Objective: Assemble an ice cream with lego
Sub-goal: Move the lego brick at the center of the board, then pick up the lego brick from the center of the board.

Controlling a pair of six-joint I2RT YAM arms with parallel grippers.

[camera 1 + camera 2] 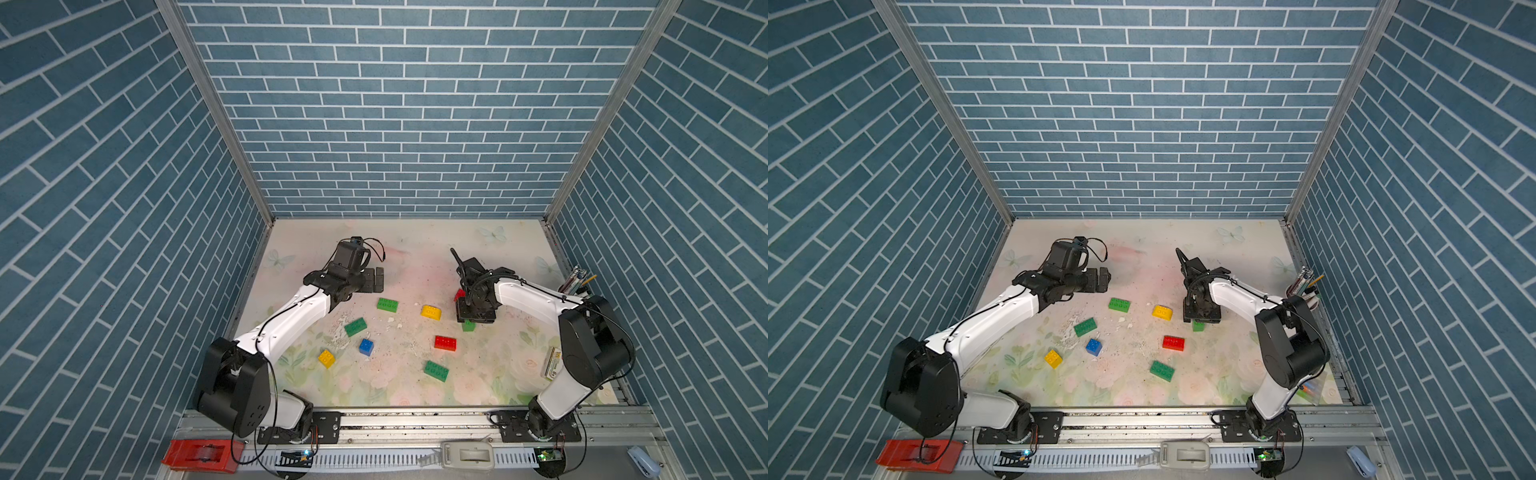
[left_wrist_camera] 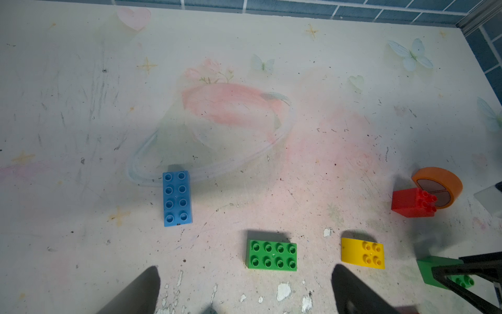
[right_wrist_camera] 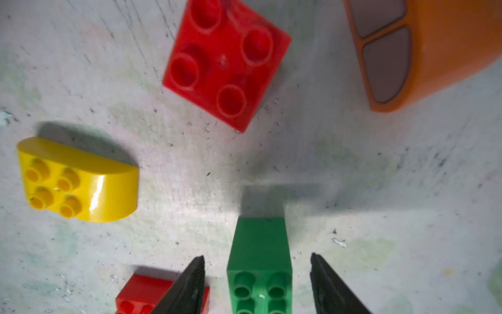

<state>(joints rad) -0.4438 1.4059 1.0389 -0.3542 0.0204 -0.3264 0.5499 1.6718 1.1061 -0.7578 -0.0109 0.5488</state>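
My right gripper [image 3: 257, 255] stands open astride a small green brick [image 3: 259, 244] standing upright on the table, with a gap at each finger. Beyond it lie a red square brick [image 3: 225, 62], an orange round-topped piece [image 3: 434, 49] and a yellow round-topped piece [image 3: 78, 182]. In both top views this gripper [image 1: 473, 318] points down right of centre. My left gripper [image 1: 376, 280] hangs open and empty at the back left. Below it lie a blue oblong brick [image 2: 177, 198] and a green oblong brick [image 2: 271, 255].
More bricks lie mid-table: red oblong [image 1: 445, 343], two green oblong [image 1: 355, 326] [image 1: 436, 370], blue square [image 1: 366, 346], yellow square [image 1: 326, 358]. A marker pack [image 1: 575, 280] and a small box [image 1: 552, 363] sit by the right wall. A red tape dispenser [image 1: 199, 455] lies outside the front rail.
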